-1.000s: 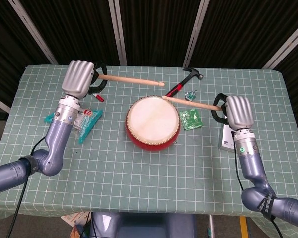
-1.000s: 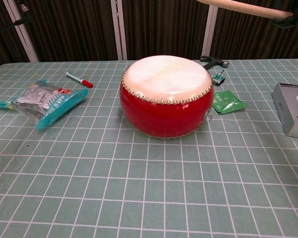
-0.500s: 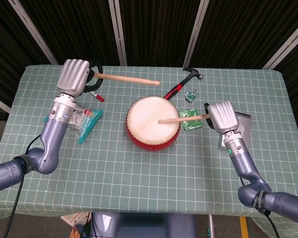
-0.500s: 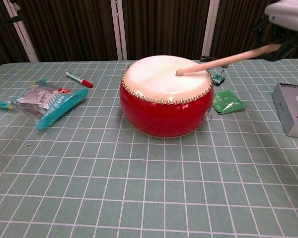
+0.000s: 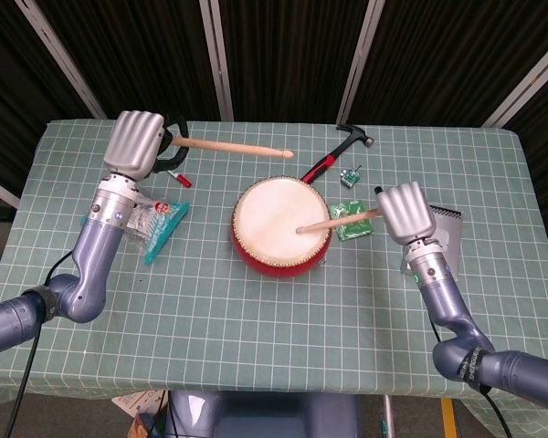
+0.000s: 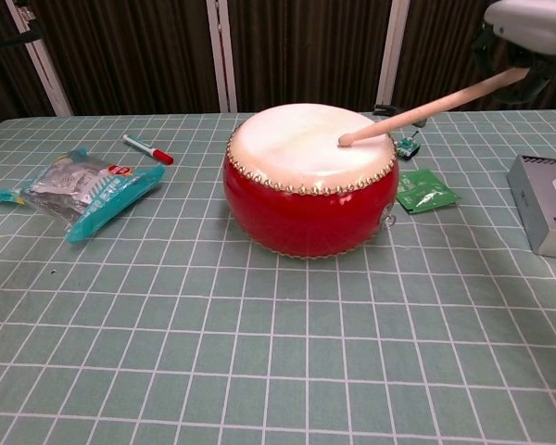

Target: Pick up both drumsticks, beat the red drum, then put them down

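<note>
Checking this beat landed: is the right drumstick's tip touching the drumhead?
Touching: in the chest view the right drumstick tip rests on the drumhead, no gap visible.

Drum (image 5: 281, 224) mid-table, snack bag (image 5: 151, 224) left, box (image 6: 549, 215) right (hammer (image 5: 333, 157) behind).

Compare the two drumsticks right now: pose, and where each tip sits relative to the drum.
The left drumstick, held by the left hand, lies roughly level behind the red drum, its tip clear of the skin. The right drumstick, held by the right hand, slopes down in the chest view, its tip over the drumhead; contact can't be confirmed. Both are pale wood, gripped at the butt end, tips pointing inward.
</note>
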### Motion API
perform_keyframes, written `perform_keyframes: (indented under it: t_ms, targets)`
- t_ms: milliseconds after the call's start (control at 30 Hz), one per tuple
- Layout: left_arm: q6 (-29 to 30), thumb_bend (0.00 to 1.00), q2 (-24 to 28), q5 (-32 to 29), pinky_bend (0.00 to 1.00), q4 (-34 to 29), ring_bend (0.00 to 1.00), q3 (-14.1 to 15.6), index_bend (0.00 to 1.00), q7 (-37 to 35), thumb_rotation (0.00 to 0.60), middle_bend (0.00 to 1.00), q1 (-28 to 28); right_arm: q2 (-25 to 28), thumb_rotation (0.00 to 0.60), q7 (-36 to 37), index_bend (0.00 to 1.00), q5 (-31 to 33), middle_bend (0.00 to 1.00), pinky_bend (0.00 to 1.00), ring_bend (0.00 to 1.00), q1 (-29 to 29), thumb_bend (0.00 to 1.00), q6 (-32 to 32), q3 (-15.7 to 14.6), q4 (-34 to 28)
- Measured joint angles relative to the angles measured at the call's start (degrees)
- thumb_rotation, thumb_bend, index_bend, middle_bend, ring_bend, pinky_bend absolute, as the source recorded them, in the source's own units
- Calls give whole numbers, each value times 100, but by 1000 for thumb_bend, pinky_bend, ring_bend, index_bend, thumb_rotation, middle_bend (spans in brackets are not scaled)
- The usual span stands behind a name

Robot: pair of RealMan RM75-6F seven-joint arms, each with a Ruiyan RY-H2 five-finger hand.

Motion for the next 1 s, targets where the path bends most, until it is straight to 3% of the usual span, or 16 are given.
perform_keyframes:
  t_ms: [300,1000]
  targets:
    - [-11,482,-26,-93,1000,-182,1000,47,757,290,600,1000,-35,467,600,678,927,617,1000,1000,1000,-230,558,152,382,-649]
    - [-133,482,-668,-689,1000,117,1000,191,757,1125,600,1000,-433,727,600,1336,927,666,1000,1000,1000,-470,559,115,285,-612]
